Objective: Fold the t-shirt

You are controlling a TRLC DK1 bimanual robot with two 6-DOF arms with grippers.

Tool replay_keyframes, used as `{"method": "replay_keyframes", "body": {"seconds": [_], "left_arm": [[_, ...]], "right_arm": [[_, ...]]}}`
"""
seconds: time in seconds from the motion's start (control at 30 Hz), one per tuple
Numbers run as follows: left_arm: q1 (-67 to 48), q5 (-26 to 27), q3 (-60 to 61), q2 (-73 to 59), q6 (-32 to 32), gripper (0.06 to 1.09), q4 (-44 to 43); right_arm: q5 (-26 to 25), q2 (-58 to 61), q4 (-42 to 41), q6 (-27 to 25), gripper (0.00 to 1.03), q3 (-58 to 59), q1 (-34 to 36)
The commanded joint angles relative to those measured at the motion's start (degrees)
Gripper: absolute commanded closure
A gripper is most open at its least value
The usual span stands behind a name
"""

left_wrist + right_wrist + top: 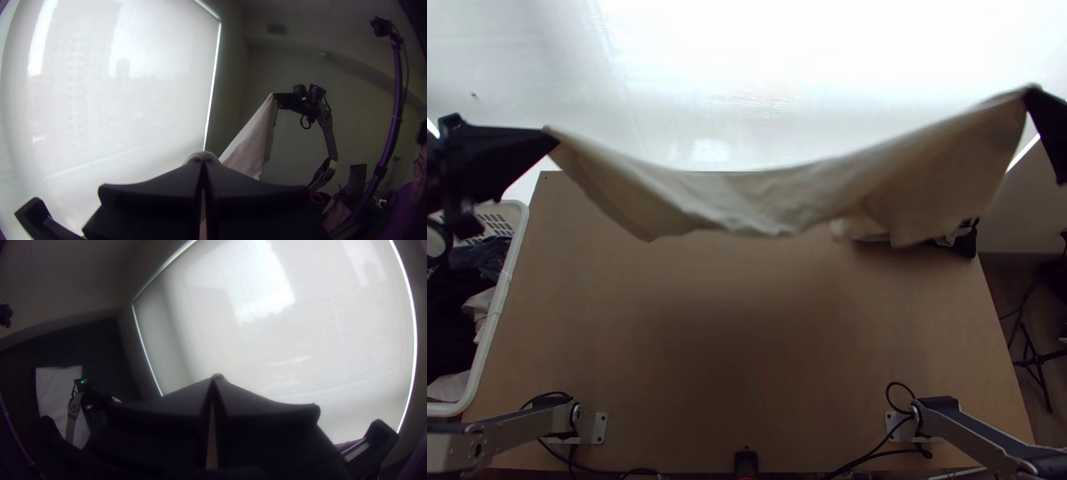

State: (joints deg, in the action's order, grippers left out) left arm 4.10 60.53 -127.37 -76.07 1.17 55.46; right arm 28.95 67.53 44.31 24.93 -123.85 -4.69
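Note:
In the top view my left gripper is shut on one corner of the beige t-shirt, high at the left. My right gripper holds another corner at the upper right. Between them the shirt hangs in a sagging, blurred band above the table's far part. The left wrist view has my left gripper shut with a bit of cloth at its tips, and the t-shirt rising to the other arm's gripper. In the right wrist view my right gripper is pressed shut, a little cloth at the tips.
A white basket of dark and light clothes stands along the table's left side. Some dark and white cloth lies at the table's far right corner, partly behind the shirt. The wooden table stretches below, with cables near the arm bases.

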Motion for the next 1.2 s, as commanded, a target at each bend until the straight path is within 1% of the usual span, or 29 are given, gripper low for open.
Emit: {"method": "replay_keyframes", "body": {"seconds": [0.0,0.1,0.23,0.37,0.4,0.47,0.57,0.63,0.7,0.73,0.8,0.83,0.93,0.97,1.1,1.17], "left_arm": [[-1.1,4.5,1.8,8.7,-4.7,1.05,-0.5],[-1.0,5.5,0.8,9.4,-5.5,1.05,-0.4],[-0.8,6.1,0.9,9.7,-5.6,1.05,-0.4],[-0.8,6.3,2.9,10.2,-6.4,1.05,-0.4],[-0.8,6.2,5.0,10.6,-6.4,1.05,-0.4],[-0.3,6.2,10.2,10.7,-6.4,1.05,-0.3],[2.1,6.2,20.7,10.7,-4.1,1.05,-0.5],[3.1,6.3,29.7,10.4,-1.9,1.05,-1.7],[4.1,6.3,39.7,9.5,-0.7,1.05,-5.1],[3.7,6.2,44.6,8.6,0.3,1.05,-7.4],[5.0,6.2,51.0,5.8,1.4,1.05,-10.2],[4.1,5.8,53.1,4.2,3.1,1.05,-11.2],[4.1,4.1,54.2,-0.7,7.6,1.05,-11.6],[3.9,1.7,54.0,-2.0,8.6,1.05,-12.5],[2.8,-3.0,52.8,-8.0,8.9,1.05,-19.4],[2.3,-3.0,49.7,-12.6,8.9,1.05,-19.7]], "right_arm": [[0.1,-8.7,3.8,2.5,1.00,0.6,-3.8],[0.1,-8.5,6.0,2.5,1.00,-2.0,-4.5],[0.1,-7.7,6.3,2.7,1.00,-2.1,-4.8],[0.1,-5.0,6.4,7.1,1.00,-3.1,-5.0],[0.1,-4.2,7.6,7.2,1.00,-2.2,-4.9],[0.1,-3.8,8.5,7.1,1.00,2.6,-4.7],[0.1,-4.0,8.1,6.6,1.00,14.3,-4.5],[0.1,-4.7,5.4,6.2,1.00,25.5,-4.2],[0.1,-4.9,2.3,5.9,1.00,36.8,-4.0],[0.1,-5.3,0.5,4.7,1.00,41.9,-3.8],[0.1,-5.3,-4.2,4.4,1.00,50.5,-3.2],[0.1,-5.4,-7.0,4.5,1.00,53.5,-2.8],[0.1,-3.8,-12.1,4.2,1.00,57.1,-1.9],[0.1,-2.4,-12.9,3.8,1.00,56.9,-1.7],[0.1,5.2,-15.6,2.0,1.00,53.0,-0.1],[0.1,9.7,-15.7,1.0,1.00,50.0,0.5]]}}
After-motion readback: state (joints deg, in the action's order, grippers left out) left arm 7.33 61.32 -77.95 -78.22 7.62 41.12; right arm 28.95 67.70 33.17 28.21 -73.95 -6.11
